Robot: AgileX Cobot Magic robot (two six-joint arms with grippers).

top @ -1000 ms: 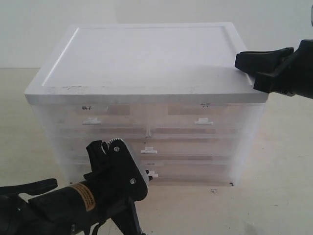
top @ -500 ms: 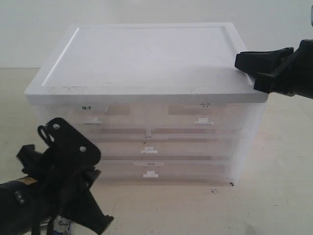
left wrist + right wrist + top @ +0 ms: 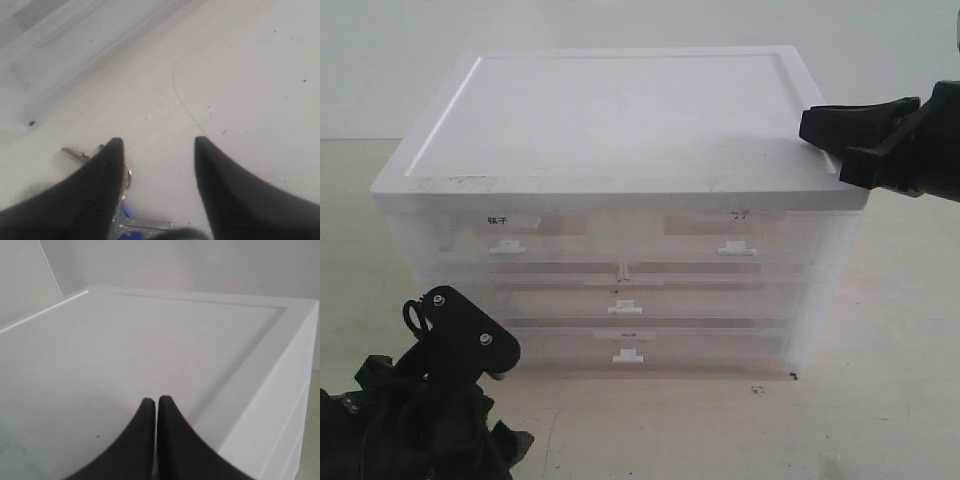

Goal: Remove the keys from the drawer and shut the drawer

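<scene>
On the pale beige table [image 3: 900,330], before a plain white wall [image 3: 620,20], silver metal keys [image 3: 140,225] lie under the open left claw [image 3: 159,140]; the right claw [image 3: 157,399] is pinched closed.

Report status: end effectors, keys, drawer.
Left end effector open, low over table. Right end effector shut, over cabinet top. Keys loose on table beside left end effector. Drawer looks closed; nothing in the way.

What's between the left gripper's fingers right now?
Bare table and part of the keys, seen in the left wrist view. The left gripper is open; the keys lie beside one finger, partly hidden by it.
</scene>
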